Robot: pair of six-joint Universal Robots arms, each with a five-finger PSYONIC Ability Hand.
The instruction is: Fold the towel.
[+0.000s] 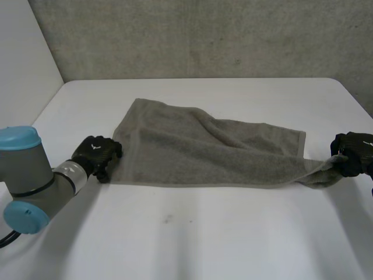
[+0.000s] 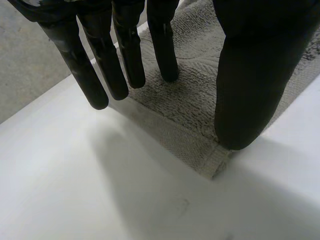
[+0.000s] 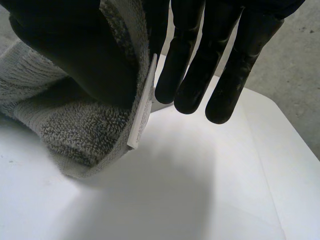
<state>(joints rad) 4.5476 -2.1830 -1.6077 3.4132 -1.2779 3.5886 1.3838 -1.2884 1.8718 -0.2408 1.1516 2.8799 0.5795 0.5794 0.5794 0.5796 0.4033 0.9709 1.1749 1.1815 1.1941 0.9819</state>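
Towel (image 1: 198, 149), one, across desk (image 1: 192, 233) centre; two hands: left hand (image 1: 96, 155) straight-fingered on lower-left corner, right hand (image 1: 353, 153) pinching right end.

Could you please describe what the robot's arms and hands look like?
The left arm is built of round grey joints closed with light-blue caps, ending in a silvery wrist band. The left hand and right hand are black, each with a small white marking on its back. Their fingers are slim with rounded tips, the thumb much thicker.
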